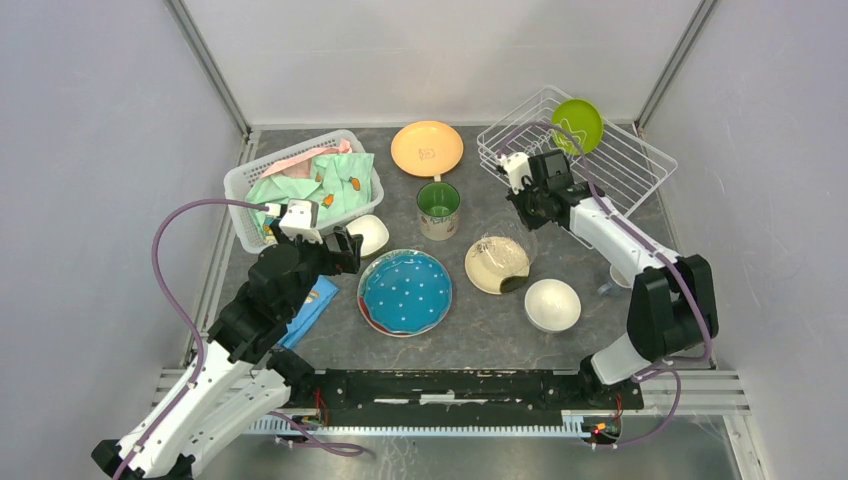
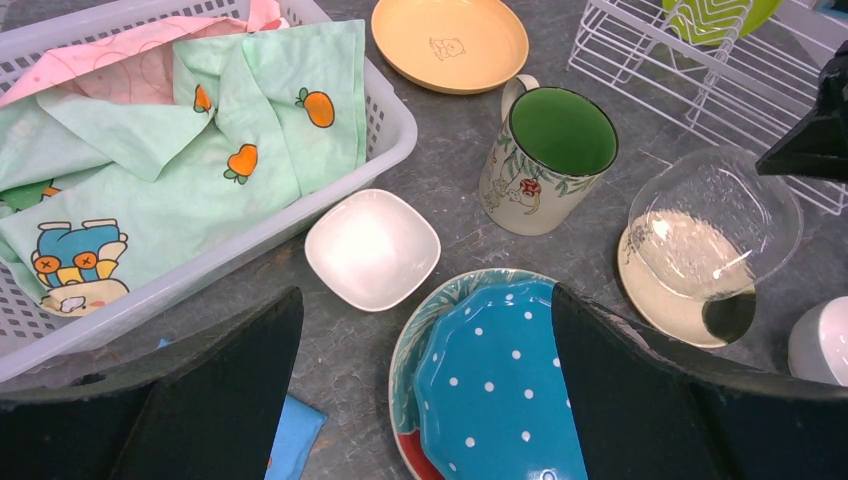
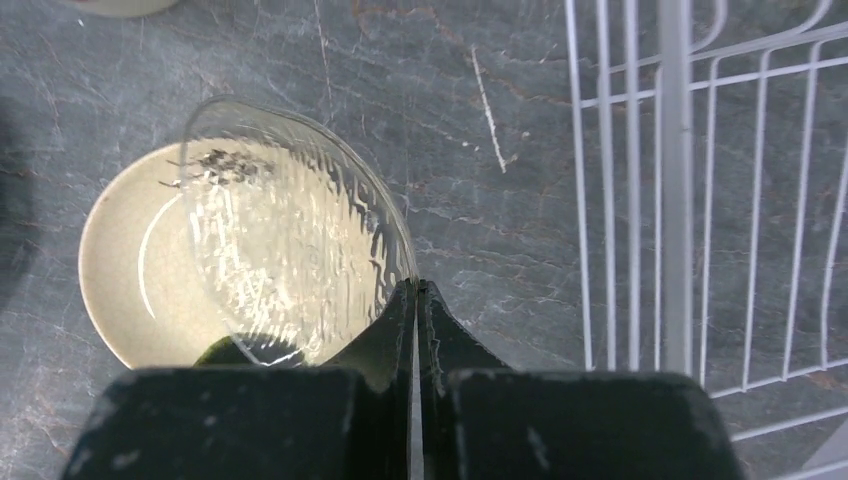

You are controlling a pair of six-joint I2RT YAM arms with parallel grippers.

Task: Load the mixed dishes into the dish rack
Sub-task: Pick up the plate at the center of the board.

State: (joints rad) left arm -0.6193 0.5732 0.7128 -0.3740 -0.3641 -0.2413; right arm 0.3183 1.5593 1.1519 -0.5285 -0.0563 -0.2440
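Note:
My right gripper is shut on the rim of a clear glass bowl, held tilted above a cream plate, left of the white wire dish rack. The rack holds an upright lime-green plate. My left gripper is open and empty over the left edge of a blue white-dotted plate, which lies on a red and teal plate. A small square white bowl, a mug with a green inside and an orange plate lie beyond it. A round white bowl sits at the front right.
A white plastic basket of clothes stands at the back left. A folded blue cloth lies under my left arm. The enclosure walls close in the table on three sides.

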